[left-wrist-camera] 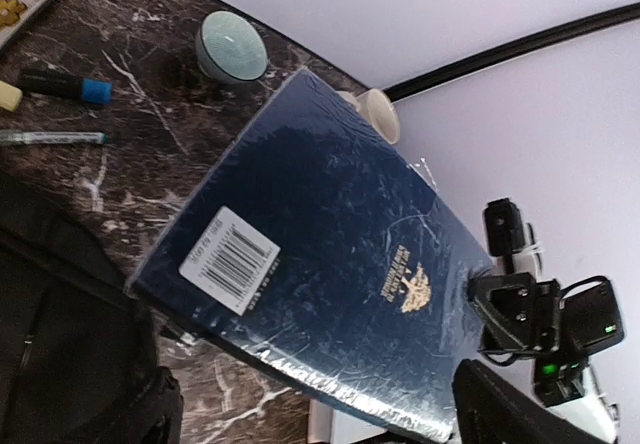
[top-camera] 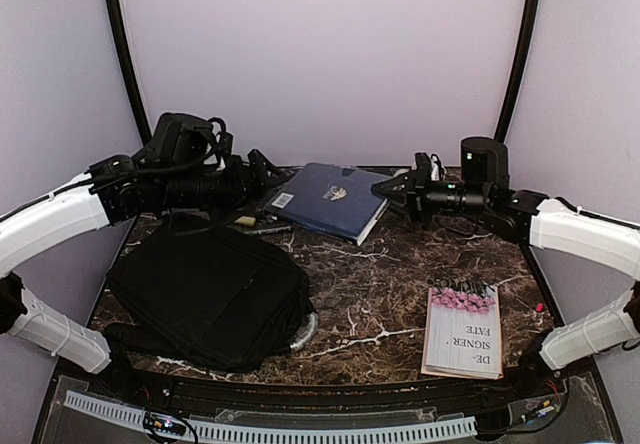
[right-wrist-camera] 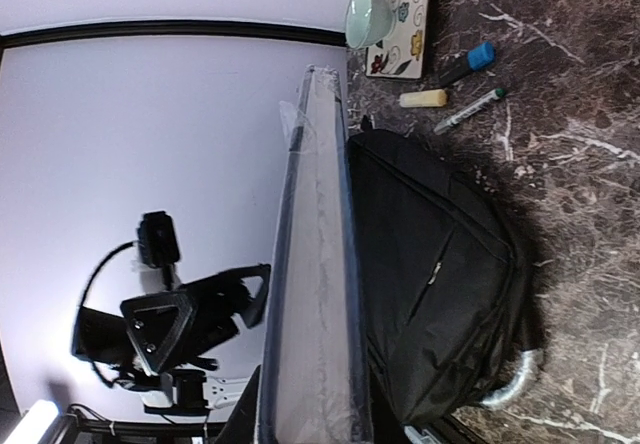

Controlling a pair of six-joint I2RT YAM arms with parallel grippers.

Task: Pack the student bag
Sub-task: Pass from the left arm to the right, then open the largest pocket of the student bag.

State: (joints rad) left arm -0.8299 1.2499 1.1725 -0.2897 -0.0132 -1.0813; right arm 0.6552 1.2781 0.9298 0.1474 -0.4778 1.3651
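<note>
1. Right end effector (top-camera: 390,192): the fingers are clamped on the right edge of the blue book (top-camera: 325,199). The right wrist view shows the book edge-on, running straight out from between the fingers.
2. Left end effector (top-camera: 262,169): I read the fingers as standing apart, just beside the book's left edge. The top view is dark here, so I am not certain whether they touch it.
3. Blue book: it hangs tilted between the two end effectors, over the far middle of the desk (top-camera: 380,284). A white barcode label sits on its cover, near the left end.
4. Backpack (top-camera: 210,289): it lies flat on the near left part of the desk, below the left arm. Its grey handle (top-camera: 305,332) is at the near right corner. No end effector touches it.
5. Pens (top-camera: 255,224): they lie on the desk between the backpack's far edge and the blue book.
6. White book (top-camera: 462,332): it rests flat at the near right of the desk, well apart from the backpack.
</note>
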